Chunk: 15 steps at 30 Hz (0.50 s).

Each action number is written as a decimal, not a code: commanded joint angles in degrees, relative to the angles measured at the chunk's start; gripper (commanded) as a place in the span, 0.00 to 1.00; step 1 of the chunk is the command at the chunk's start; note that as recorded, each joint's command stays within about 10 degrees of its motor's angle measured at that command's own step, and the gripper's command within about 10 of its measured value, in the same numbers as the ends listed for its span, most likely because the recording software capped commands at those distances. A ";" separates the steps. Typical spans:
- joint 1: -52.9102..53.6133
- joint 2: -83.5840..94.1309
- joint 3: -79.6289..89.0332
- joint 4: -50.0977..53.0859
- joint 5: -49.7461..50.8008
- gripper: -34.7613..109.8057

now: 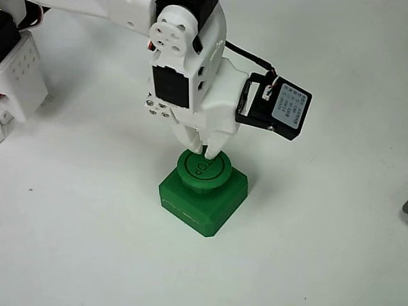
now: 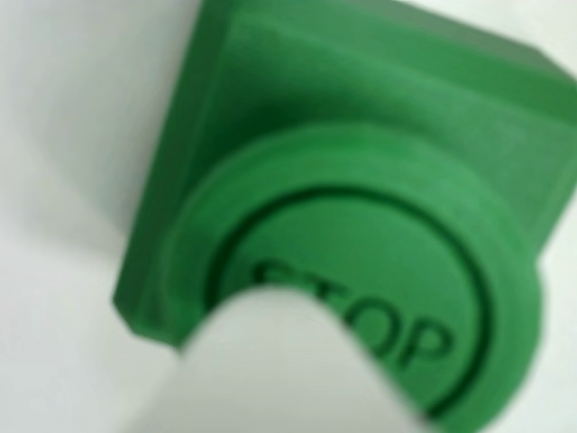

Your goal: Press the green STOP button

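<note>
the green stop button (image 1: 203,187) sits mid-table (image 1: 331,242), and the arm's gripper (image 1: 207,152) stands right over it, fingers (image 1: 215,150) drawn narrow together, tips touching the cap's far edge (covering the "s"). whether it's pressed down, i can't tell.

White worktop (image 1: 319,255), plain and matte, carried everything in the fixed view. Small dark speck (image 1: 30,189) sat on it near the left edge. Dark object (image 1: 405,210) was cut off at the right edge; too little visible to identify. Soft grey shadows lay on the surface. In the wrist view the worktop (image 2: 63,135) showed as blurred white along the left side.
</note>
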 commanded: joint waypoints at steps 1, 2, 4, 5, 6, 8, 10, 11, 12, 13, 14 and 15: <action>0.62 -1.14 3.43 -0.26 -0.26 0.24; 0.62 -1.23 3.52 -0.26 -0.26 0.24; 0.62 -1.32 3.87 -0.26 -0.18 0.24; 0.62 -1.32 4.13 -0.35 -0.09 0.24; 0.62 -1.32 4.22 -0.35 -0.09 0.24; 0.44 -1.05 4.22 -0.35 0.09 0.24; 0.26 -0.97 4.22 -0.35 0.09 0.24; 0.26 -0.97 4.22 -0.35 0.09 0.24; 0.26 -0.79 4.22 -0.35 0.09 0.24; 0.26 -0.53 4.22 -0.35 0.00 0.24; 0.26 -0.18 4.22 -0.09 -0.09 0.24; 0.18 0.09 4.04 -0.09 -0.09 0.24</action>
